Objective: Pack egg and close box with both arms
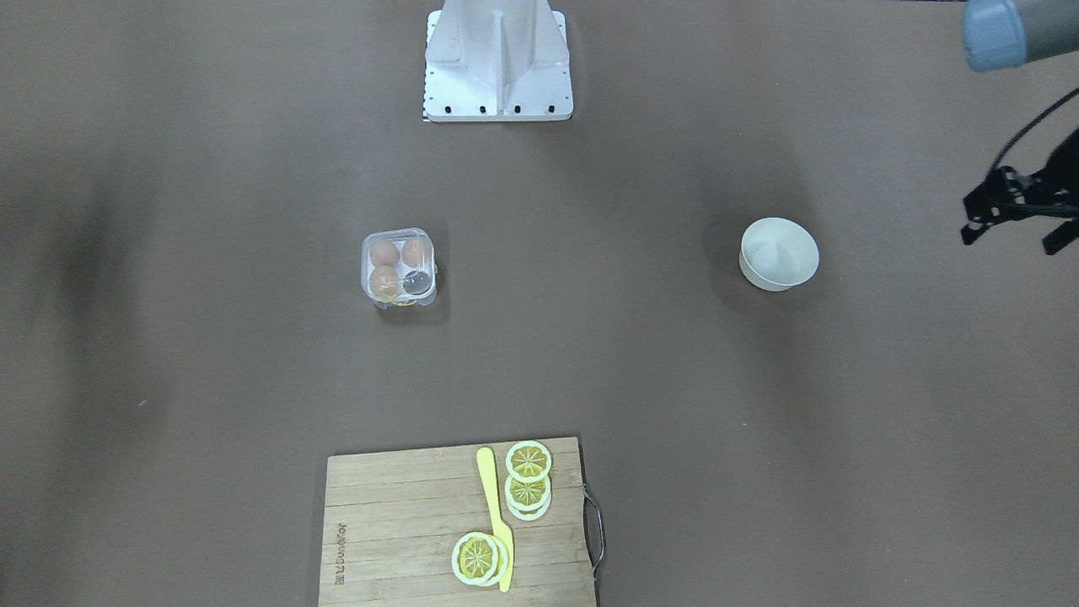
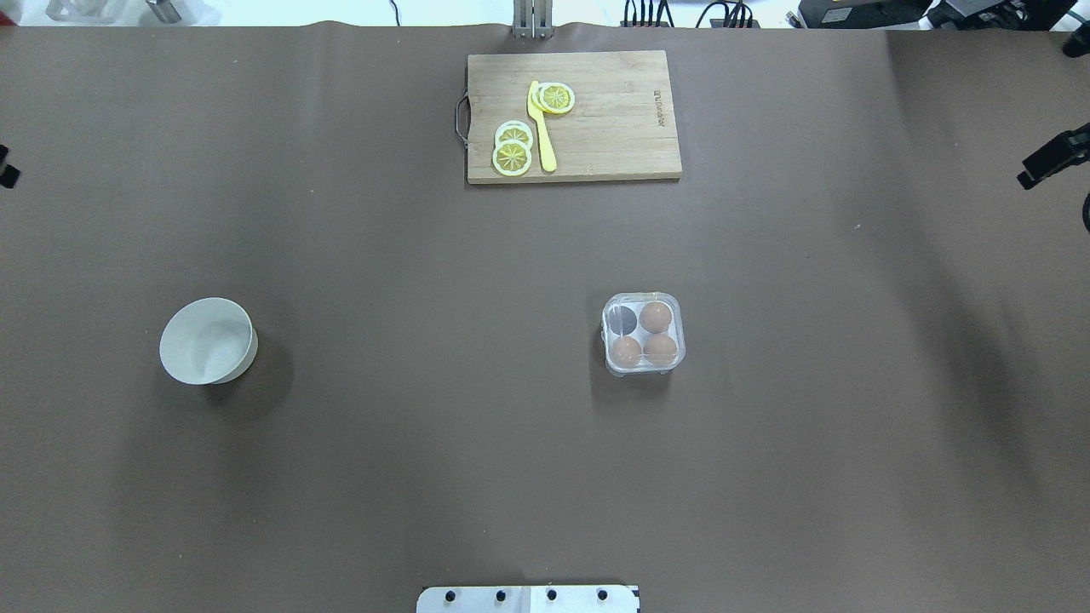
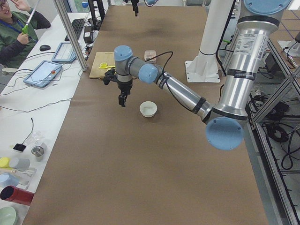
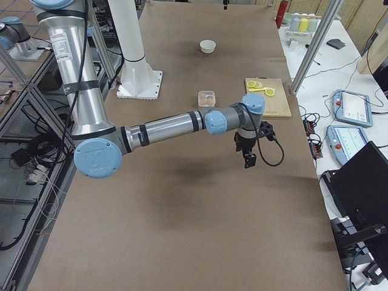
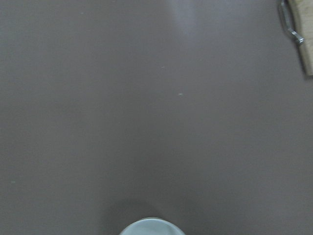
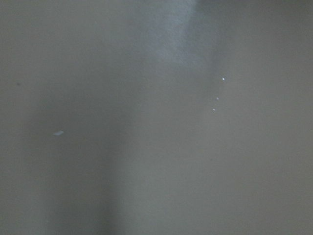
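Observation:
The clear box stands on the table right of centre; it also shows in the front-facing view. Three brown eggs lie in its cells, among them one egg; the fourth cell is empty. The lid looks lowered over them. My left gripper hangs above the table beside the white bowl, far from the box. My right gripper hangs over bare table beyond the box. Both grippers are open. The wrist views show no fingers.
A wooden cutting board with lemon slices and a yellow knife lies at the table's far edge. The white bowl looks empty. The robot's white base stands at the near edge.

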Motion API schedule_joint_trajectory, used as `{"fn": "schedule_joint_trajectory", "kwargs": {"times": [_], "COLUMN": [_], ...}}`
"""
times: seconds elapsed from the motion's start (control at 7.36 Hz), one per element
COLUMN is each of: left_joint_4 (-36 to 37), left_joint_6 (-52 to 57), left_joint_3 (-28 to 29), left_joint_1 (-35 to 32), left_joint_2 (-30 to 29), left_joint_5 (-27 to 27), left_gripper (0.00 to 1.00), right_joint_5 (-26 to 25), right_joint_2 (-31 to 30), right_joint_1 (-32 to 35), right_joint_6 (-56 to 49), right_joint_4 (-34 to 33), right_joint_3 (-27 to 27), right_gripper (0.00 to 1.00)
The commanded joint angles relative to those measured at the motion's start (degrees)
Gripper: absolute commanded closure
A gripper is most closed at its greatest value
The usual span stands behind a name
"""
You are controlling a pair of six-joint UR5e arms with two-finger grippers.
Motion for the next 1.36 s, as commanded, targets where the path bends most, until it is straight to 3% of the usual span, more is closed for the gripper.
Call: {"fn": "schedule_joint_trajectory", "kwargs": {"times": [0.0, 0.27, 0.41, 0.68, 1.22], "left_joint_4": [-0.91, -0.22, -0.21, -2.22, -4.86], "left_joint_6": [12.34, 31.97, 34.08, 21.43, 20.65], "left_joint_3": [5.27, 8.77, 9.66, 11.25, 13.44], "left_joint_1": [-10.0, -14.06, -15.47, -15.4, -15.13], "left_joint_2": [7.25, 9.32, 10.45, 10.64, 9.42], "left_joint_5": [-0.74, -0.13, -0.74, -1.53, -1.8], "left_gripper": [0.02, 0.02, 0.02, 0.02, 0.02], "right_joint_5": [3.73, 4.1, 5.58, 7.44, 5.43], "right_joint_2": [-4.89, -8.16, -8.51, -8.69, -9.66], "right_joint_1": [6.51, 7.24, 7.68, 8.91, 8.92], "right_joint_6": [-2.8, -3.33, -2.8, -3.15, -3.32], "right_joint_4": [0.15, 2.6, 2.7, 2.18, 2.79], "right_joint_3": [-1.94, -2.04, -1.87, -0.73, -0.82], "right_gripper": [0.0, 0.0, 0.0, 0.0, 0.0]}}
